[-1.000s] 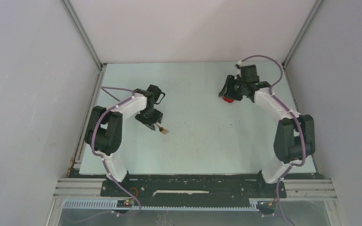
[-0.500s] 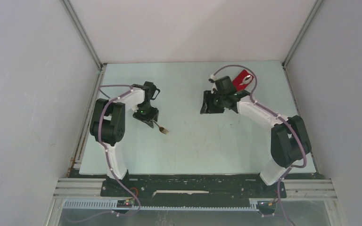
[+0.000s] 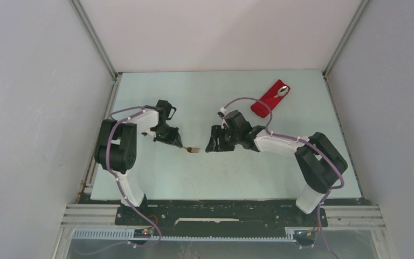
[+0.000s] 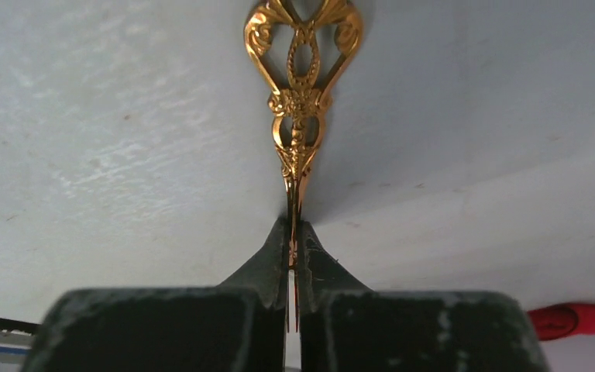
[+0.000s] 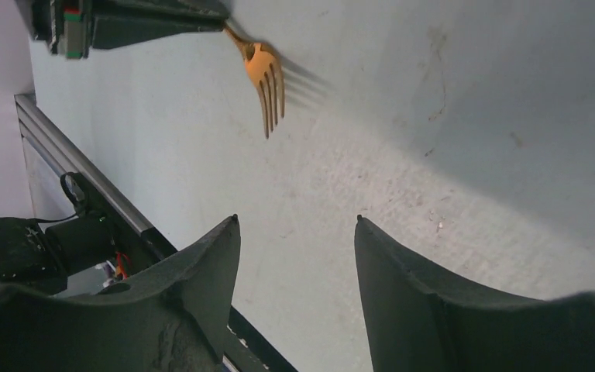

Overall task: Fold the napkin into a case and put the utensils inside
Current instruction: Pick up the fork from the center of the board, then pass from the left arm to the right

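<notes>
The napkin lies folded as a narrow red case [image 3: 268, 99] at the back right of the table, and a small utensil end [image 3: 284, 90] shows at its far tip. My left gripper [image 3: 177, 141] is shut on the golden fork [image 3: 192, 150]. The fork's ornate shaft [image 4: 300, 101] sticks out past the left gripper [image 4: 294, 231], just above the table. My right gripper [image 3: 211, 140] stands open at mid-table facing the fork, a short way to its right. The fork's tines [image 5: 266, 81] appear ahead of the right gripper [image 5: 296, 221], which has nothing between its fingers.
Grey walls close in the pale table [image 3: 237, 172] on the left, back and right. A black rail [image 3: 221, 210] with both arm bases runs along the near edge. The red case [image 4: 577, 318] shows at the lower right edge of the left wrist view.
My left gripper has shut on the fork. The right arm swung away from the back right toward the middle, uncovering the red case, and its jaws opened a little wider.
</notes>
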Tool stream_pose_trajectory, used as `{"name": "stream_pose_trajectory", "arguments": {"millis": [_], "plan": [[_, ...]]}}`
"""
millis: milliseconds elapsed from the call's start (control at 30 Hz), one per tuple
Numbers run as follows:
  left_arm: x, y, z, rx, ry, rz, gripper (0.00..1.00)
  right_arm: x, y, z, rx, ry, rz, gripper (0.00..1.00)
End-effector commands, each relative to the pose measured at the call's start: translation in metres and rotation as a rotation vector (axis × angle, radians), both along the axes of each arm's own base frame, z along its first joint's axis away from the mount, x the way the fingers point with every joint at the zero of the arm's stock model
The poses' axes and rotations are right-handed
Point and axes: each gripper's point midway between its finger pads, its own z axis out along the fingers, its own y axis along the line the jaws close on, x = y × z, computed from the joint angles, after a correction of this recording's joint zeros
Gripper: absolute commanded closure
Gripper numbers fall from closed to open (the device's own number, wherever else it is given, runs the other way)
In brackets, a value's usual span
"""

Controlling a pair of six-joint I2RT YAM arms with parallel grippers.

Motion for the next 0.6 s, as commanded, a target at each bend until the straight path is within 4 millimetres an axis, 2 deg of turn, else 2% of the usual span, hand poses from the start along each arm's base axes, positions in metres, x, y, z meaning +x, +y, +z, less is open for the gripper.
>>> {"name": "stream_pose_trajectory", "arguments": {"millis": [0,167,233,400,567], "plan": [[-0.016,-0.025,0.011,-0.158,-0.037,0.018,1.0,0.005,0.038,0.025,0.172,-0.067,-0.052,0.36],[-0.03,-0.042,0.02,-0.268,-0.068,0.03,1.0,0.007,0.041,0.014,0.06,-0.156,-0.075,0.36],[-0.034,-0.045,0.022,-0.285,-0.076,0.031,1.0,0.008,0.04,0.007,0.031,-0.143,-0.096,0.38],[-0.04,-0.049,0.032,-0.316,-0.109,0.03,1.0,0.008,0.037,0.005,-0.024,-0.157,-0.19,0.42],[-0.035,-0.049,0.043,-0.33,-0.167,0.046,1.0,-0.013,0.035,-0.01,-0.105,-0.122,-0.214,0.41]]}}
